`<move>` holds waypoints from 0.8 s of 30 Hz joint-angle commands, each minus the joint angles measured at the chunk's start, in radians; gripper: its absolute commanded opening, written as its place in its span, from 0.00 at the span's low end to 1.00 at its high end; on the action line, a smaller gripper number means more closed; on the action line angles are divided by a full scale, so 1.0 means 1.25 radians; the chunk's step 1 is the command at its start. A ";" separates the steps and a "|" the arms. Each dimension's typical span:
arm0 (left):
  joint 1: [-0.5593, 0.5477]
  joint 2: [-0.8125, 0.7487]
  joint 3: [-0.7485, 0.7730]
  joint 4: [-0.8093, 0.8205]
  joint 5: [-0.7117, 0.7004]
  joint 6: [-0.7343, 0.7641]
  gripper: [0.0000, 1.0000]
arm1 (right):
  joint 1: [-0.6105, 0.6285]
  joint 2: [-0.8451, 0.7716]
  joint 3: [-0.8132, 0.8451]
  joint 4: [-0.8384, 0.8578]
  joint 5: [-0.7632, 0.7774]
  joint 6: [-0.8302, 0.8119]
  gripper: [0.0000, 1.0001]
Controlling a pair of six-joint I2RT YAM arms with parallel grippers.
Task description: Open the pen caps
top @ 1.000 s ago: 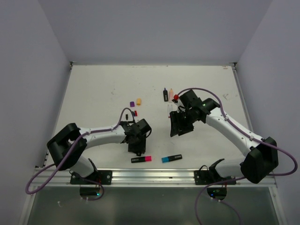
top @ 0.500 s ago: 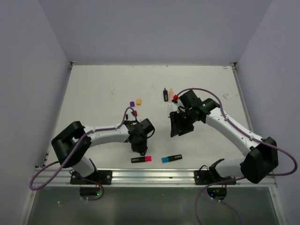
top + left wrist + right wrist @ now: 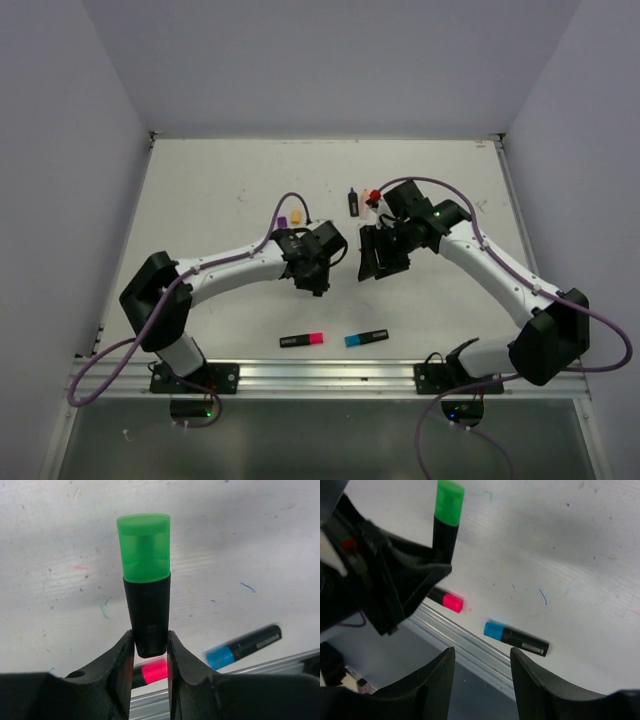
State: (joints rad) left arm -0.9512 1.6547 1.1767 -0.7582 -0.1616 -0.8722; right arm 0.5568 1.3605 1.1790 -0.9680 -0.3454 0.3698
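My left gripper (image 3: 150,641) is shut on the black barrel (image 3: 147,611) of a highlighter and holds it upright above the table, its green cap (image 3: 144,547) on top. In the top view the left gripper (image 3: 320,262) sits close to the left of my right gripper (image 3: 368,255). The right gripper (image 3: 481,652) is open and empty, and its view shows the green cap (image 3: 449,496) at upper left. A pink-capped highlighter (image 3: 302,340) and a blue-capped highlighter (image 3: 366,338) lie near the front edge.
A black pen (image 3: 353,202) and a peach pen (image 3: 365,196) lie at the back centre, by the right arm. A small orange cap (image 3: 297,215) lies behind the left arm's cable. The metal rail (image 3: 330,375) runs along the front edge.
My left gripper has moved from near the front edge to the right and farther back, close to the right gripper. The right gripper has shifted slightly back.
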 commanded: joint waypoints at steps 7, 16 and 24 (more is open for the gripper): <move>0.032 -0.143 0.049 0.019 0.084 0.171 0.00 | -0.065 0.129 0.106 0.172 -0.186 0.186 0.55; 0.108 -0.186 0.006 0.094 0.222 0.217 0.00 | -0.072 0.217 0.171 0.275 -0.211 0.256 0.56; 0.118 -0.191 -0.007 0.137 0.275 0.212 0.00 | -0.066 0.243 0.170 0.328 -0.224 0.288 0.55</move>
State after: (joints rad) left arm -0.8124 1.4460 1.1713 -0.6426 0.1177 -0.6331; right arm 0.4694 1.6501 1.3575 -0.6044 -0.5919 0.7002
